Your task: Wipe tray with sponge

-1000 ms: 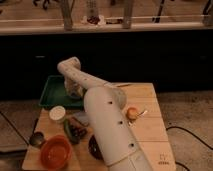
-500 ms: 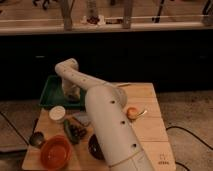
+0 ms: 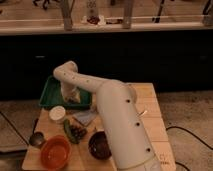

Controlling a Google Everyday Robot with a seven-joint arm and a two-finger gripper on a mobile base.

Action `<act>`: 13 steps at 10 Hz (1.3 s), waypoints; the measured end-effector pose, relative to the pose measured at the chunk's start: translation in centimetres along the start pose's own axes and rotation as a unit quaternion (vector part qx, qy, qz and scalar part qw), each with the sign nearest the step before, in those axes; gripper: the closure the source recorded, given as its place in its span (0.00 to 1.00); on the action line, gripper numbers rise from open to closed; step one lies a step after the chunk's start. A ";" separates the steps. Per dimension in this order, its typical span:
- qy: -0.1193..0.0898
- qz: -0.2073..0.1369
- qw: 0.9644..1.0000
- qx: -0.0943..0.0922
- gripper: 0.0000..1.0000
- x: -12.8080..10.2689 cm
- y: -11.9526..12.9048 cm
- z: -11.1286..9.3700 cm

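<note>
The green tray (image 3: 51, 95) lies at the back left of the wooden table. My white arm reaches from the lower right up and over, then bends down into the tray. My gripper (image 3: 71, 98) is low inside the tray, near its front right part. The sponge (image 3: 75, 96) shows as a small pale block at the gripper's tip, against the tray floor. The arm's wrist hides most of the gripper.
A white cup (image 3: 57, 114) stands just in front of the tray. A grey-blue folded cloth (image 3: 85, 118), a dark green item (image 3: 73, 131), an orange bowl (image 3: 55, 152), a dark bowl (image 3: 99, 145) and a metal spoon (image 3: 36, 139) lie on the table (image 3: 155, 120).
The arm's elbow has shifted slightly to the left over the tray; the gripper stays low inside the tray.
</note>
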 end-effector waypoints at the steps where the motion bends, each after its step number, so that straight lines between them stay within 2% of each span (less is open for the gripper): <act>1: 0.000 0.006 1.000 -0.004 1.00 0.1 0.8 -0.1; 2: 0.007 0.025 1.000 -0.016 1.00 1.3 2.5 -0.3; 6: 0.017 0.053 0.998 -0.026 1.00 4.4 3.8 0.3; 10: 0.010 0.052 0.998 -0.017 1.00 6.7 2.0 1.6; 13: 0.001 0.030 1.000 -0.005 1.00 6.6 -0.7 2.0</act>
